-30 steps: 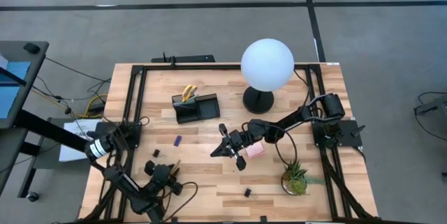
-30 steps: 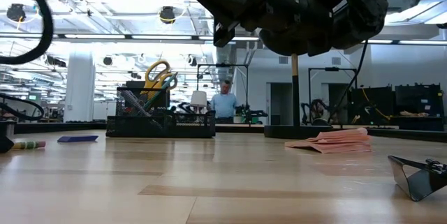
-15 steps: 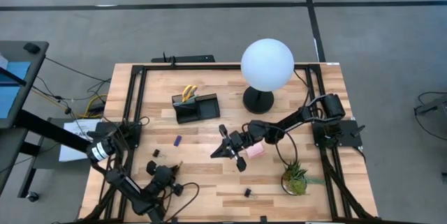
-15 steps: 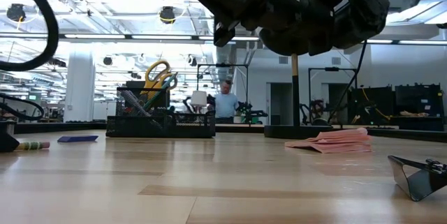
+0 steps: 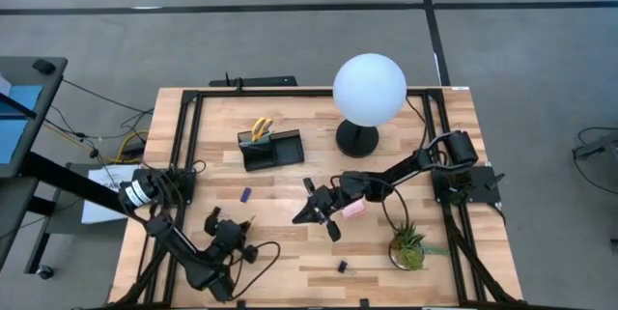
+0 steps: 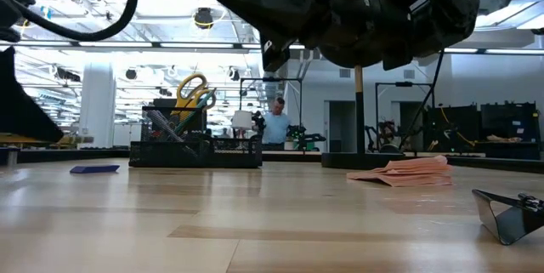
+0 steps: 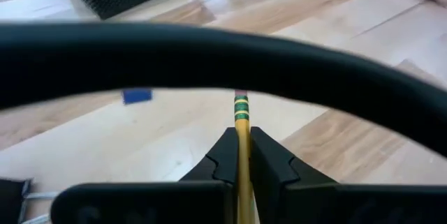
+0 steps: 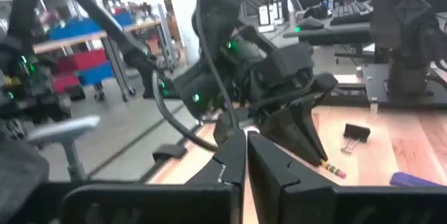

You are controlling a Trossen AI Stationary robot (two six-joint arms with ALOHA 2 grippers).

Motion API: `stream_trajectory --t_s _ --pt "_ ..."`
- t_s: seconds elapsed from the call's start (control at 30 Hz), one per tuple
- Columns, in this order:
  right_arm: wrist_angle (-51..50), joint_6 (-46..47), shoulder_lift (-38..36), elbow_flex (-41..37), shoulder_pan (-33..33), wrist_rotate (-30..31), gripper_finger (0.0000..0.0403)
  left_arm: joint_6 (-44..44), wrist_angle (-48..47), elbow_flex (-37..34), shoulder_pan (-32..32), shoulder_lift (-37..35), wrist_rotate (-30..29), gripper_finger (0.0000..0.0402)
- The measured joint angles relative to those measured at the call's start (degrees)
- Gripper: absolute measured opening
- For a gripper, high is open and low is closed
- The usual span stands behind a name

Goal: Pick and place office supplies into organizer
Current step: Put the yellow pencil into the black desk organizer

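High view, left to right: at seven o'clock the left gripper (image 5: 235, 234) pinches the yellow pencil (image 7: 242, 123). The organizer (image 5: 270, 148) sits near eleven. Just right of centre, the right gripper (image 5: 307, 215) hovers clenched and empty beside the pink sticky-note pad (image 5: 353, 209).

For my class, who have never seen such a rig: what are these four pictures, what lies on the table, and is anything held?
Two dark robot arms work at a wooden table. One picture looks straight down, one looks level across the tabletop, and two come from cameras on the arms' wrists. The left gripper has its fingers shut on a yellow pencil. The right gripper, mid-table, is shut and empty. On the table lie the black organizer with yellow-handled scissors in it, a pink sticky-note pad, a small blue piece, black clips, a globe lamp and a potted plant.
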Motion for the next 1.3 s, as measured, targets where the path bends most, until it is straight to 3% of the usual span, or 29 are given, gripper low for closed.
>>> stream_trajectory --t_s 0.3,0.47,0.67,1.0,1.3 --pt "-3.64 -5.07 0.00 3.51 1.58 12.18 0.0081 -1.15 -9.33 0.02 3.75 -1.47 -8.88 0.0005" --pt "0.06 -2.12 0.00 4.04 0.64 11.89 0.0086 0.04 -18.75 -0.78 9.33 -7.09 -22.31 0.0005" --pt "0.04 -1.83 -0.04 4.11 0.53 11.51 0.0081 0.44 -24.88 -8.44 17.92 -18.20 -39.44 0.0004" --pt "-0.01 -4.10 -0.04 4.10 -0.75 11.45 0.0079 1.81 -24.35 -22.70 31.29 -37.37 -39.64 0.0004" --pt "-0.01 -4.19 -0.04 4.09 -4.80 11.58 0.0079 13.53 -17.02 -23.34 35.38 -39.54 -39.66 0.0004"
